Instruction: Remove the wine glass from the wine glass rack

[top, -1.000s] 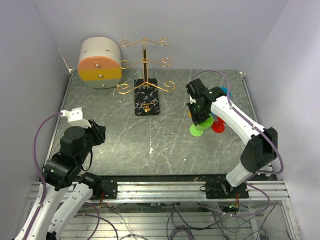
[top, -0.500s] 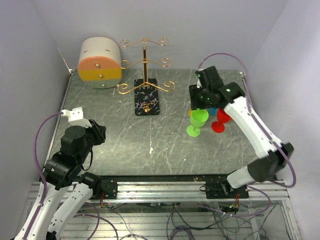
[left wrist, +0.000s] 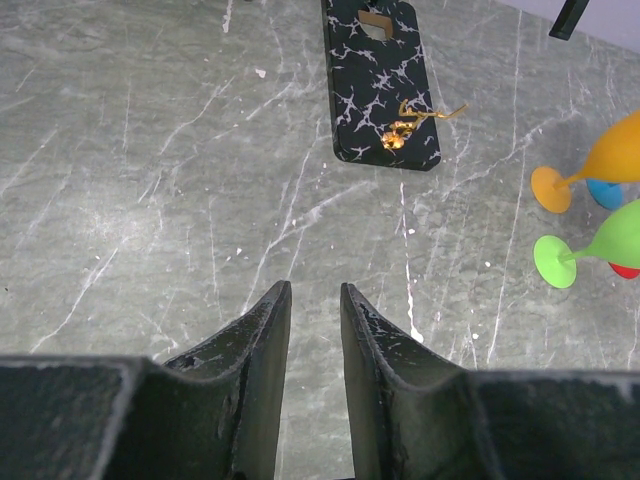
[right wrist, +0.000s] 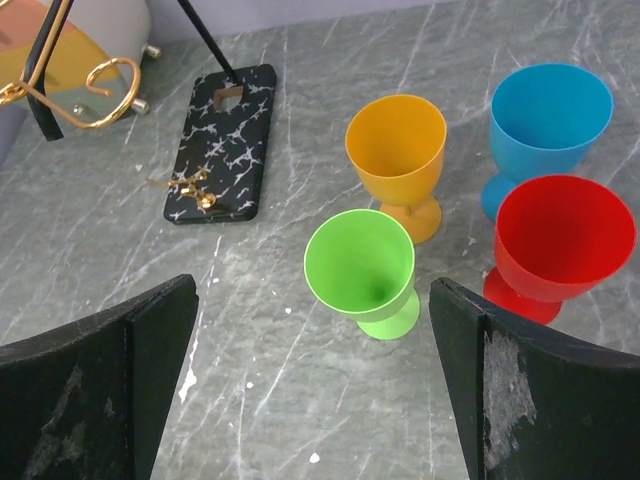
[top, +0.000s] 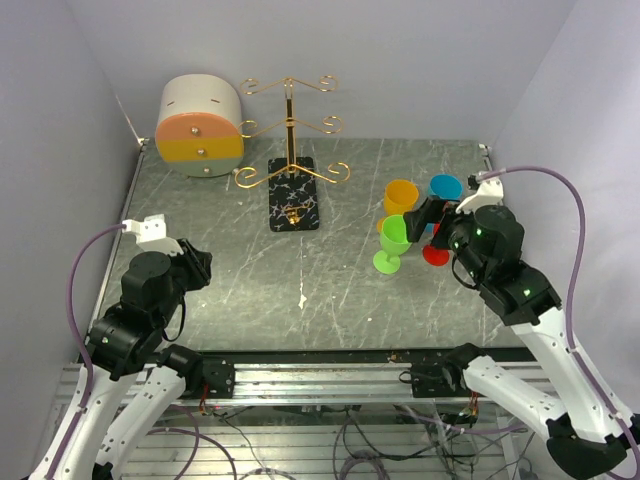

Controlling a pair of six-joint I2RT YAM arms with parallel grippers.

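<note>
**Four glasses on the tabletop, both claws empty**

The grey veined tabletop carries everything. At its far left corner a round white-and-orange box lies on its side. Just right of it stands the rack, a thin gold pole with curled wire arms on a black marble base.

The left arm is folded at the near left, well away from the rack. The right arm reaches in from the near right, its wrist above the right half of the tabletop.

Four glasses stand upright in a tight cluster right of the rack, apart from it. The green glass is nearest the arms, with the orange one just behind it. The blue one is at the far right and the red one in front of that.

The right claw is spread wide above the green glass and grips nothing. The left claw shows a narrow gap between its fingers, with only bare tabletop below.
</note>
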